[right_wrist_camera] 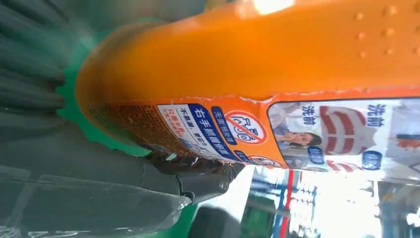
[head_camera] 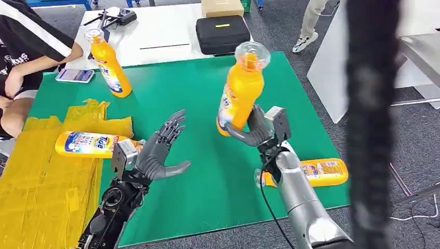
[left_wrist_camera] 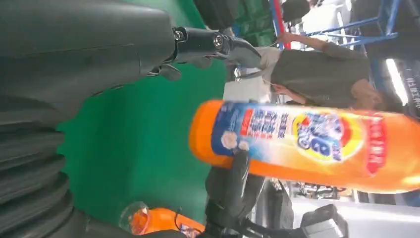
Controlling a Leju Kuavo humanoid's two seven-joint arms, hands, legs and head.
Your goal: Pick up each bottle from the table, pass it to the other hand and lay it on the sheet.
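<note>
While the right hand [head_camera: 255,128] grips it around the lower body, the orange plastic detergent bottle with a clear cap [head_camera: 241,91] is held upright and slightly tilted above the green table mat [head_camera: 207,176], clear of the surface. The right wrist view shows the same bottle [right_wrist_camera: 257,59] pressed against the hand's grey thumb. Just beside the held bottle, toward the yellow plastic sheet [head_camera: 46,176], the left hand [head_camera: 158,153] hovers over the mat with fingers spread, holding nothing.

A second orange bottle [head_camera: 91,144] lies on its side on the yellow sheet, near the left hand. A third bottle [head_camera: 316,172] lies on the mat on the far side of the held bottle from the sheet, partly hidden behind the right forearm. A fourth bottle [head_camera: 108,65] stands tilted at the mat's far edge, beyond the sheet, next to a seated person's arm [head_camera: 31,57].
</note>
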